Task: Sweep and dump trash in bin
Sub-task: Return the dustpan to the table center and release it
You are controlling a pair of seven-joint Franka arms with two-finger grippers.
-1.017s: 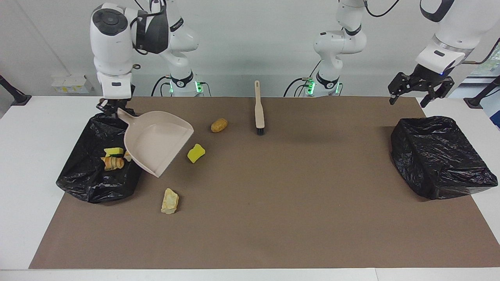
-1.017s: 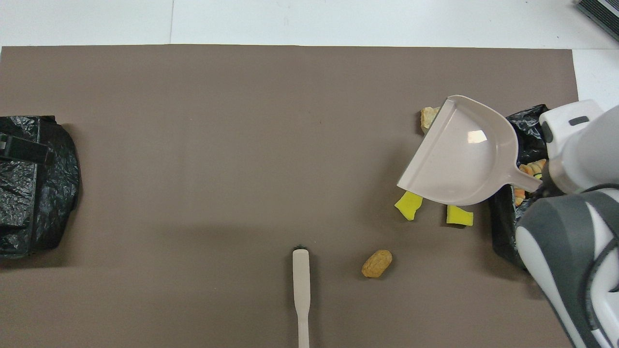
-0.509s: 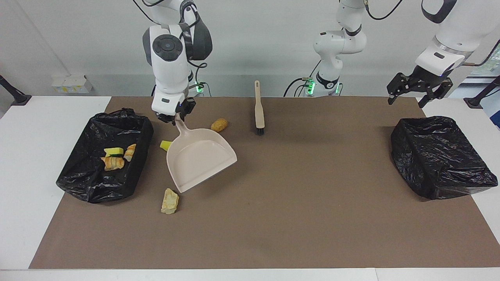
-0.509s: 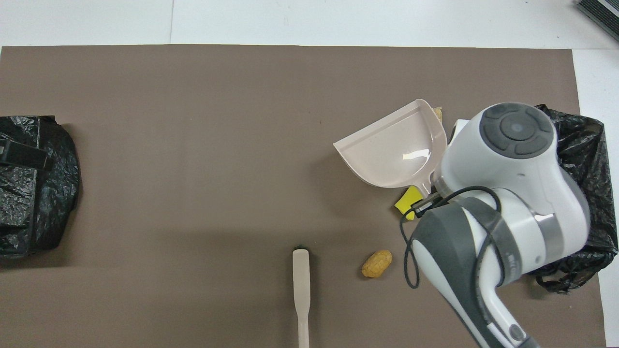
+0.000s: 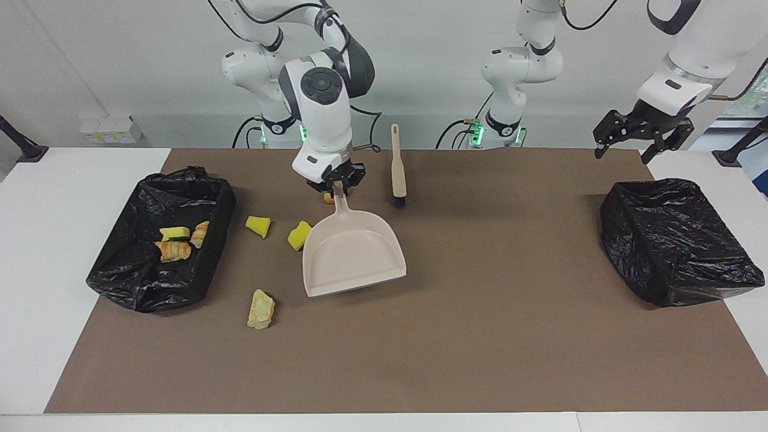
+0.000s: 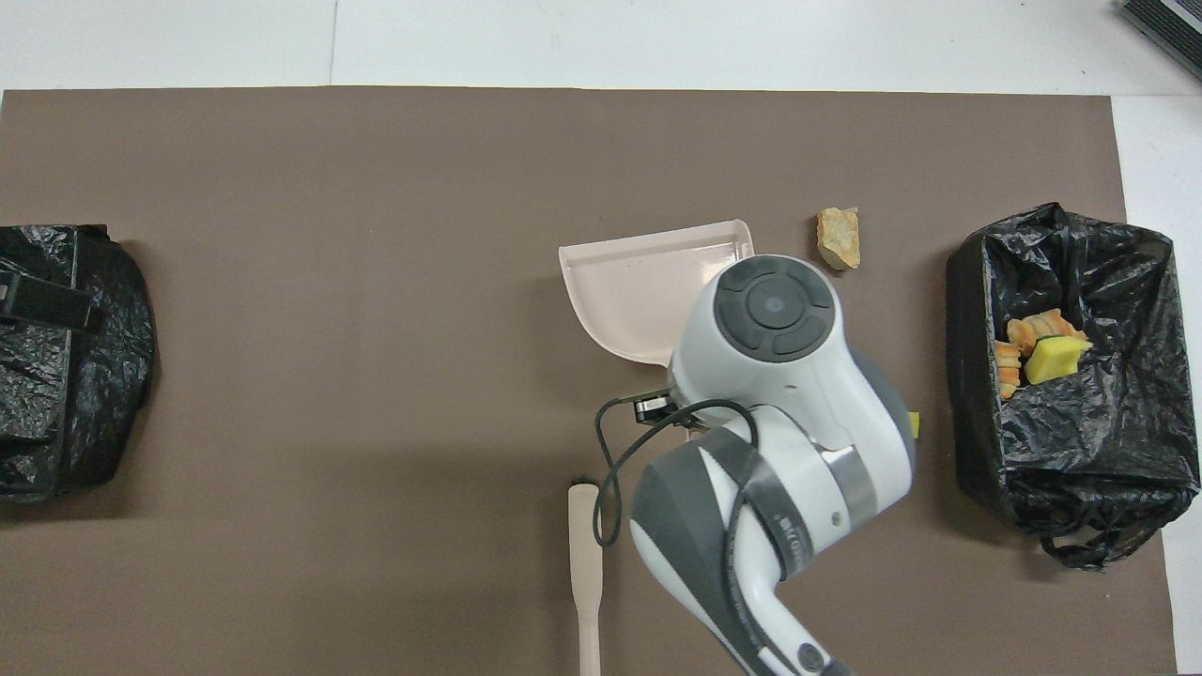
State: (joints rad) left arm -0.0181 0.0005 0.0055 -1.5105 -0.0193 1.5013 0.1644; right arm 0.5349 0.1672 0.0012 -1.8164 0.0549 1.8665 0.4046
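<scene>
Right hand (image 5: 333,182) is gripping the dustpan (image 5: 351,255) by its handle; left hand (image 5: 625,146) is waiting open; three scraps are sitting in the bin (image 5: 157,273), four are lying loose.

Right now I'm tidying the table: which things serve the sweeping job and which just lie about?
Job: dustpan in the right gripper, brush, two yellow chunks, tan lump, bin with scraps.
Idle: second bin under the open left gripper, white boxes.

One camera faces the robots, one looks down; both share the brown mat (image 5: 480,336)
</scene>
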